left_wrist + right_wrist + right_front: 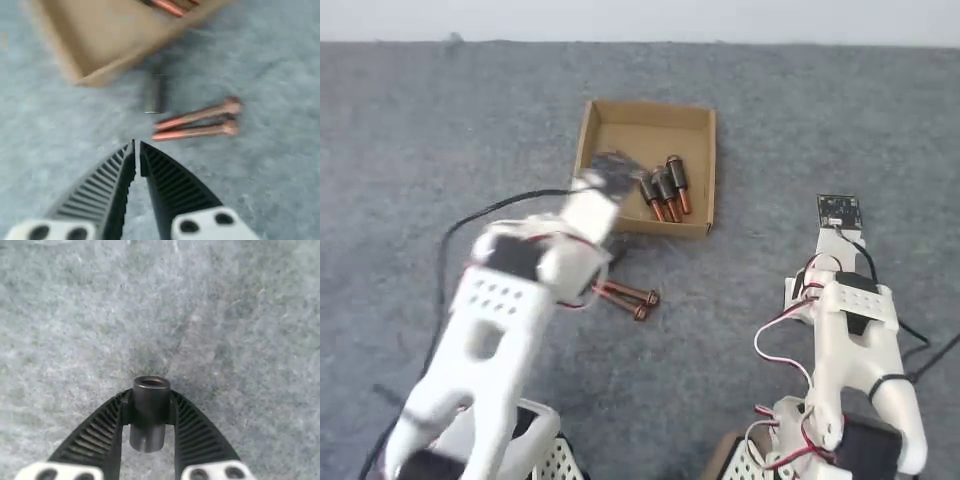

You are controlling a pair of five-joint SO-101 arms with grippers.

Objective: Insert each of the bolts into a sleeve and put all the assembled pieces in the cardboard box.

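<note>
While your right gripper [150,396] is clamped on one dark sleeve [149,422], with the sleeve's open bore pointing away from the wrist over bare carpet, your left gripper [136,146] has its fingertips pressed nearly together with nothing between them. Just beyond the left fingertips, two copper-coloured bolts [197,116] lie side by side, almost touching, with their heads at the same end. A second sleeve [156,93] lies on its side between those bolts and the near wall of the single cardboard box [595,135]. Inside the box, in the half nearer your right arm [850,330], rest three assembled pieces [665,192], each a bolt with a dark sleeve on it. Your left arm [520,290] stretches up to the box's front edge, while the right arm sits well apart from it. Everything rests on a fuzzy grey carpet [800,120]. A pale strip of wall [640,20] runs along its far edge.
</note>
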